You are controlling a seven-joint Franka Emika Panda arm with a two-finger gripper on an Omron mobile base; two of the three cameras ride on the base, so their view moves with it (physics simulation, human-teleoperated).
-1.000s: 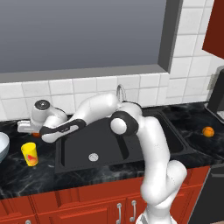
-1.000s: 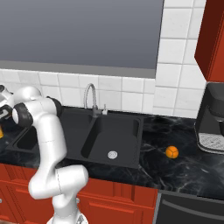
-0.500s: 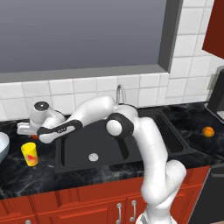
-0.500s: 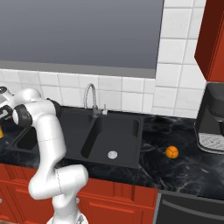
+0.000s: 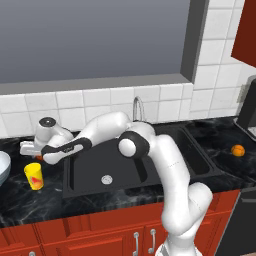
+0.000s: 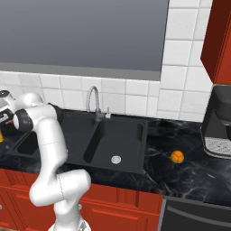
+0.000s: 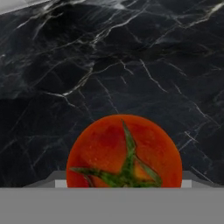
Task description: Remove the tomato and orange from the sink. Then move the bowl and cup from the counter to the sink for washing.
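The arm has swung slightly further left, carrying the tomato (image 7: 124, 153) over the dark counter (image 7: 131, 57)

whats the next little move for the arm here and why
Probably lower the tomato the rest of the way and let go. The hand view shows it right at the gripper with black marble counter beneath, so it is already out over the counter left of the sink. The orange already sits on the right counter.

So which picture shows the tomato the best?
The hand view. The tomato is big there, right up close, with its green stem on top and black counter behind it. In the left base view it is just a tiny red bit by the gripper. The right base view doesn't make it out clearly.
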